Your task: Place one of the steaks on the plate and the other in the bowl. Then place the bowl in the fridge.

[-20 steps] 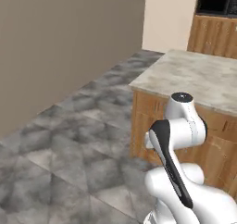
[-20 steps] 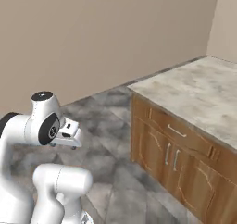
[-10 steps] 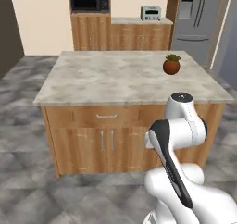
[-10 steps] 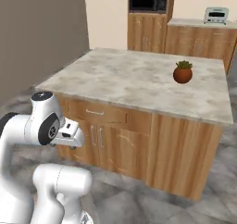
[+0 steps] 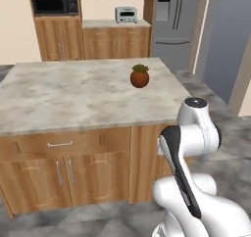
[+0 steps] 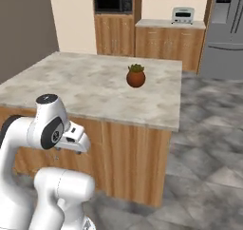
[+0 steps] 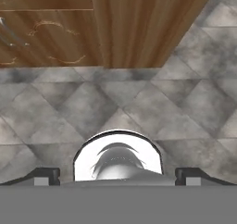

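Note:
The steaks, the plate and the bowl are out of view. The grey fridge stands at the back right with its doors shut, beyond the island; in the right base view the fridge sits at the top right. My arm is folded close to the base, with the hand pointing down at the floor. My gripper is open, its two dark fingertips far apart and nothing between them.
A wooden kitchen island with a marble top stands straight ahead, carrying a small potted plant. Its cabinet doors are near the hand. A microwave and a toaster sit at the back wall. Grey tiled floor runs right of the island.
The whole picture has swung: the base has turned from a bare wall and floor to face the island, and the fridge has come into view. The arm's pose is unchanged.

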